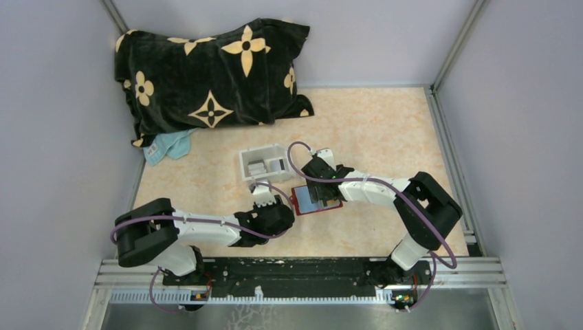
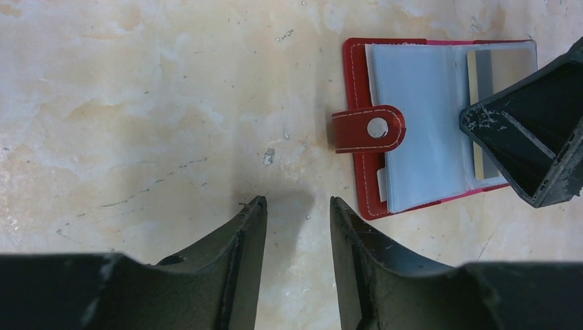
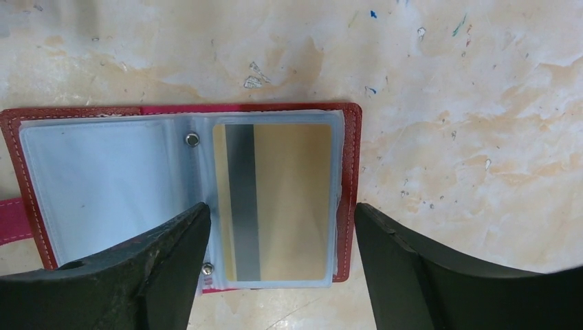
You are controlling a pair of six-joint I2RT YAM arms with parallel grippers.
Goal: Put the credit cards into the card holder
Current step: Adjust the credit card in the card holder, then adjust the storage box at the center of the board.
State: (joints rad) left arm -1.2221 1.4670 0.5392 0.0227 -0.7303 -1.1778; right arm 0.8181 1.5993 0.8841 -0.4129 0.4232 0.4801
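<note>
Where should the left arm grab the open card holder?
Likely the snap tab. The card holder lies open and flat on the table, so its edges offer little lip; the tab juts past the red edge on the side facing the left gripper. Come in low from that side, fingers above and below the tab.

open red card holder (image 3: 103, 179) holds tan card (image 3: 289, 199).
</note>
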